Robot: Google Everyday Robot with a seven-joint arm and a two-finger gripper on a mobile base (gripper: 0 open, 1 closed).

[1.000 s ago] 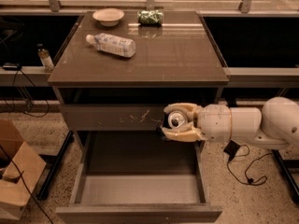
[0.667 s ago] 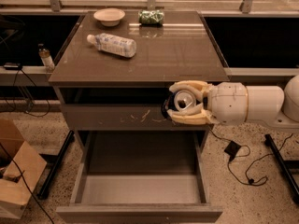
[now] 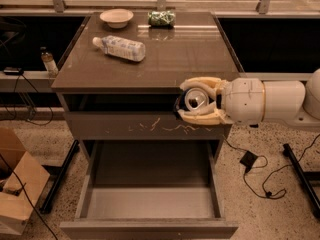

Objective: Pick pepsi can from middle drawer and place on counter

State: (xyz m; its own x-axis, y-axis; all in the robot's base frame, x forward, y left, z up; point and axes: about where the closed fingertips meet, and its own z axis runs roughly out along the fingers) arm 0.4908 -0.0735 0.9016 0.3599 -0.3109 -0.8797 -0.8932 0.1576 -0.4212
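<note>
My gripper (image 3: 196, 102) is shut on the pepsi can (image 3: 194, 100), whose silver lid faces the camera between the two cream fingers (image 3: 200, 83). It holds the can in the air at the front right edge of the counter (image 3: 170, 59), level with the slab's lip and above the scratched drawer front (image 3: 150, 126). The middle drawer (image 3: 150, 204) is pulled out below, its grey floor bare. The white arm reaches in from the right.
On the counter lie a clear plastic bottle (image 3: 120, 47) at the left, a white bowl (image 3: 116, 17) at the back and a green packet (image 3: 161, 18) beside it. A cardboard box (image 3: 15, 184) stands on the floor at the left. Cables lie on the floor at the right.
The gripper has risen with the can from beside the scratched drawer front to the level of the counter's front edge.
</note>
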